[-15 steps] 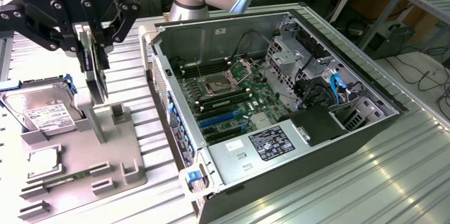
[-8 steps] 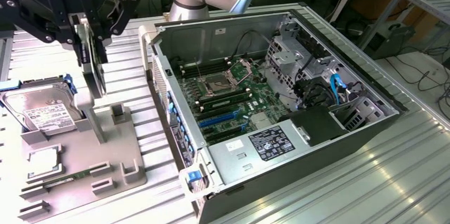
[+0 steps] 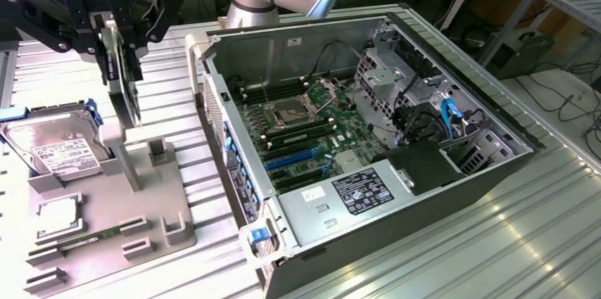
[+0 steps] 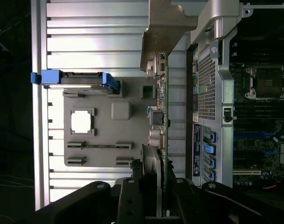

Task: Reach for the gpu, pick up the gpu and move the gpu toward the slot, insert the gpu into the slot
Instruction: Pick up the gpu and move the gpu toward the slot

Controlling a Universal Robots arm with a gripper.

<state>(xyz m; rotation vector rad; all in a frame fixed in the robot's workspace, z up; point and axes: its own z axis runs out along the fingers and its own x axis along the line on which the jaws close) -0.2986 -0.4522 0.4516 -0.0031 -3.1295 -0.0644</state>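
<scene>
Arm comes in from above, claw [image 3: 125, 35] pointing straight down and pinching the gpu [image 3: 122, 95] by its top edge. The card hangs upright, edge-on, over the gray holder plate [image 3: 103, 200] near the tabletop's [image 3: 545, 243] edge, just beside the open PC case [image 3: 281, 53].

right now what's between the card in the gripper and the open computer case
Only bare ribbed table. The exterior view shows it: the card, clamped edge-on in the gripper, hangs apart from the computer case, with that strip between them.
</scene>
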